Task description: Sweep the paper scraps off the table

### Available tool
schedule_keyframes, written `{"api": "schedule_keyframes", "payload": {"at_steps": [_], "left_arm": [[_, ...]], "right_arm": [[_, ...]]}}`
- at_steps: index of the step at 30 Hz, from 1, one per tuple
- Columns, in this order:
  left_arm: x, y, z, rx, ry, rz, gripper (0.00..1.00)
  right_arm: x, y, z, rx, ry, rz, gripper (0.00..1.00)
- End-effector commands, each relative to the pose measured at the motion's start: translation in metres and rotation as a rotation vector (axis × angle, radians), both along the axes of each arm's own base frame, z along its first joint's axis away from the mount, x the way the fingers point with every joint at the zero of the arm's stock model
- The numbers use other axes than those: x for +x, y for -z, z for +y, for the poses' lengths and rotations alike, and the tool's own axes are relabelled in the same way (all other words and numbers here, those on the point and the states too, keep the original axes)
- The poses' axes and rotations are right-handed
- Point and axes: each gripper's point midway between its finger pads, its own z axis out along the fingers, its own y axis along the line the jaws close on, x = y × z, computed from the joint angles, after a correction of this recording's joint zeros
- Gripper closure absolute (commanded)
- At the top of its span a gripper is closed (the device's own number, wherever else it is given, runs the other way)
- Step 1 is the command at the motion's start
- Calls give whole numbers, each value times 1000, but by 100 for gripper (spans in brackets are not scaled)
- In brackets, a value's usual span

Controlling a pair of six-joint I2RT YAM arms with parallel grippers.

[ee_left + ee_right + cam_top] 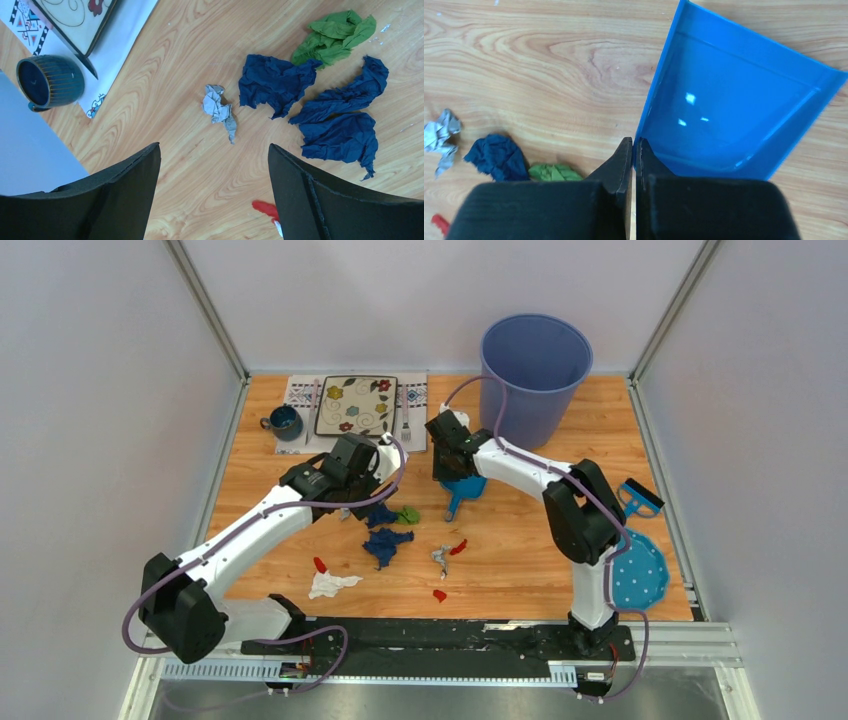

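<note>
Wood-grain table (pixel 520 570), which we list near to far.
- Paper scraps (pixel 388 540): strewn mid-table, in blue, green, red, white and grey.
- Left gripper (pixel 214 146): above the scraps, fingers spread wide, holding nothing.
- Right gripper (pixel 635 142): pinched tight on the wall of the blue dustpan (pixel 734 105), beside the scraps.
- Beyond: mug (pixel 284 422), plate (pixel 356 405), blue bin (pixel 535 365).

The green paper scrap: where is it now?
The green scrap lies mid-table in the top view, left of the blue dustpan, beside a dark blue scrap.

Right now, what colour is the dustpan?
The dustpan is bright blue; right wrist view.
</note>
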Motion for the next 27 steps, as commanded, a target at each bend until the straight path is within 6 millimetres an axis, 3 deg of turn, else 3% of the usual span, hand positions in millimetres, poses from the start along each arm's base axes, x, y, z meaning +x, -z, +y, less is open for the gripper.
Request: {"api": "schedule_keyframes", "payload": {"at_steps": [1,3,7,10,11,12,14,16,17,19,20,22,23,24,25,26,27], "left_arm": [[4,-11,5,-9,-7,-45,14],[4,-12,4,-16,-5,-43,14],[4,-12,4,-15,-2,-41,14],[4,-12,4,-15,1,-39,14],[4,-13,3,-18,2,-40,14],[4,-14,3,-20,2,-42,14],[4,-13,3,-20,3,-40,14],[4,-13,4,-18,5,-40,14],[4,-14,4,-18,3,-41,14],[3,-15,4,-22,6,-44,14],[3,-15,4,-23,5,-44,14],[2,-16,3,-30,7,-43,14],[2,-16,2,-31,8,-43,14],[2,-17,2,-33,12,-44,14],[2,-17,1,-36,15,-40,14],[2,-17,1,-36,17,-38,14],[2,-17,1,-35,19,-37,14]], "right_arm": [[23,1,8,-2,84,-45,100],[26,12,11,-12,93,-29,100],[31,13,22,-13,85,-25,100],[29,10,29,1,70,-31,80],[29,7,31,5,64,-38,65],[27,5,32,0,51,-41,57],[26,-4,34,-3,34,-54,44],[20,-12,32,-32,2,-74,39],[16,-30,34,-30,-17,-110,33],[10,-42,19,-101,-34,-158,30],[7,-66,11,-99,-30,-204,28],[-1,-71,-21,-194,-5,-236,26],[-6,-95,-35,-179,16,-280,26],[-7,-100,-54,-192,50,-286,26],[-18,-86,-74,-217,57,-251,26],[-24,-104,-89,-172,95,-278,26],[-25,-101,-112,-155,143,-258,26]]}}
